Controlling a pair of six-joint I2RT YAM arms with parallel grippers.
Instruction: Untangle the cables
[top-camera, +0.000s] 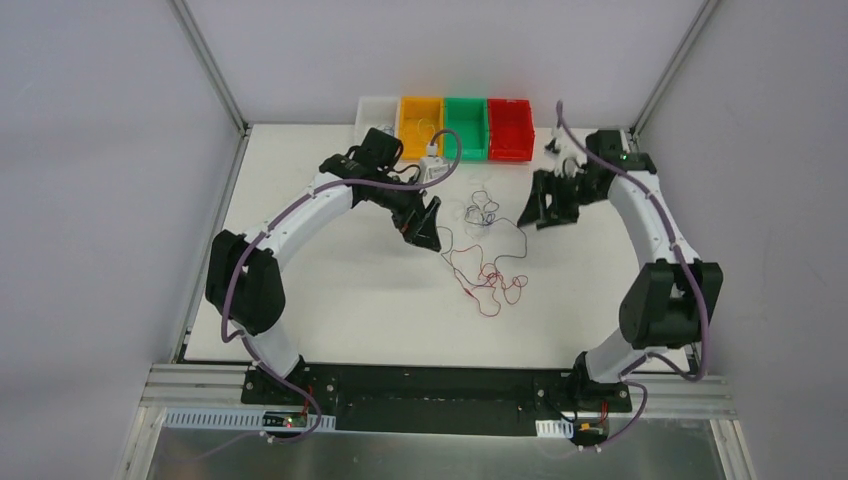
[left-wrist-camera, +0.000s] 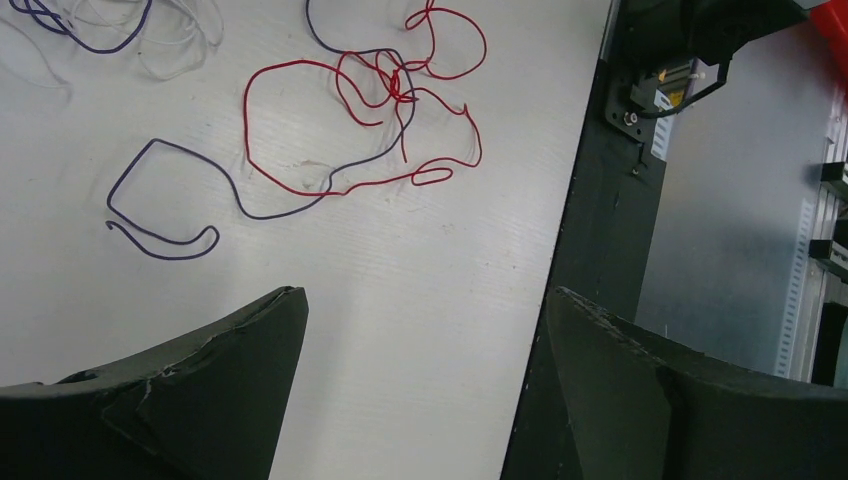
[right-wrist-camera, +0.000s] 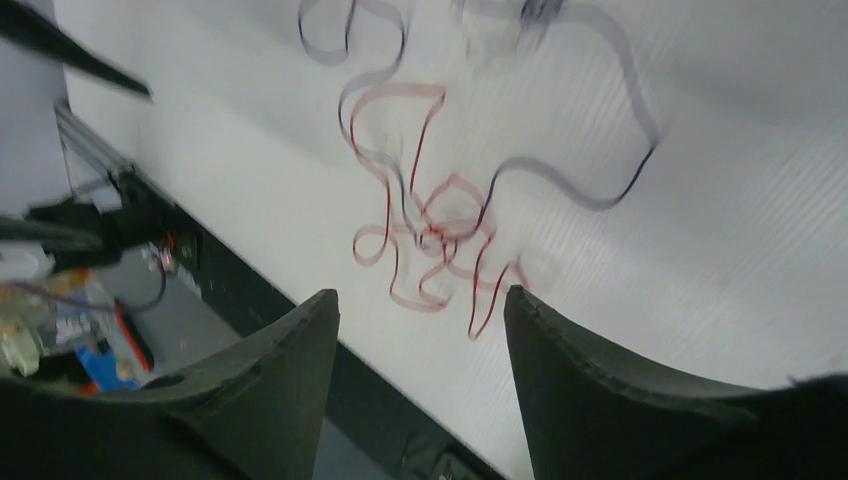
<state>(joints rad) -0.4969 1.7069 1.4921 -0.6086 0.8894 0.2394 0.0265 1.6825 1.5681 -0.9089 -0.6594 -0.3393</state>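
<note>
Jaws spread and empty, left gripper (top-camera: 425, 225) and right gripper (top-camera: 545, 205) hang over the table (top-camera: 330, 290). Cables (top-camera: 487, 275) lie loose in a red-and-dark snarl, five o'clock from the left gripper, seven o'clock from the right gripper, held by neither.

The cables (top-camera: 487, 275) lay on the table (top-camera: 330, 300), around its middle, in the gap between the two arms. Their larger tangle sat toward the table's near edge, and a smaller clump (top-camera: 481, 212) lay behind it, farther from the arms' mounts. The left gripper (top-camera: 428, 228) hung just left of that smaller clump and the right gripper (top-camera: 545, 208) near it on the right, so the clump lay between them. Behind all of this, a row of four bins (top-camera: 465, 152) stood side by side along the table's far edge.
</note>
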